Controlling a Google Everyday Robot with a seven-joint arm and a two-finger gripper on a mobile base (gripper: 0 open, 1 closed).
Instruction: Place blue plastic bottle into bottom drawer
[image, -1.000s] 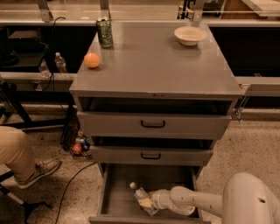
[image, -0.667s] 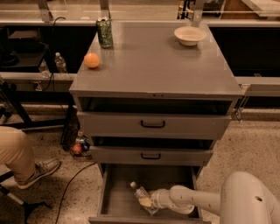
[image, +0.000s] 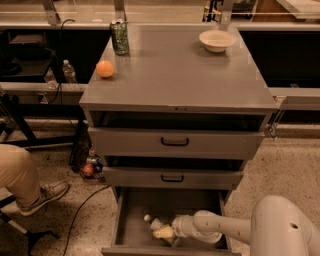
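Speckled stone floor (image: 290, 165), dim room. A grey metal three-drawer cabinet (image: 180, 80) stands at centre frame. On its top: a green drinks can (image: 119, 36) at the 10 o'clock corner, a round orange fruit (image: 105, 69) at 9 o'clock near the left edge, and a shallow cream bowl (image: 217, 40) at 1 o'clock. All three are well apart.

The wide grey bottom drawer (image: 165, 202) is pulled out. The two drawers above it show black handles.

The clear plastic bottle with white cap and pale label (image: 155, 223) lies on its side on the drawer floor, at 6 o'clock in the drawer, with its cap towards 10 o'clock.

My white arm (image: 225, 229) reaches in from 4 o'clock. My gripper (image: 165, 233) is inside the drawer, right at the bottle's body. Whether it clasps the bottle or has let go, I cannot tell.

At 8 o'clock in the frame, a tan-trousered leg (image: 15, 172).
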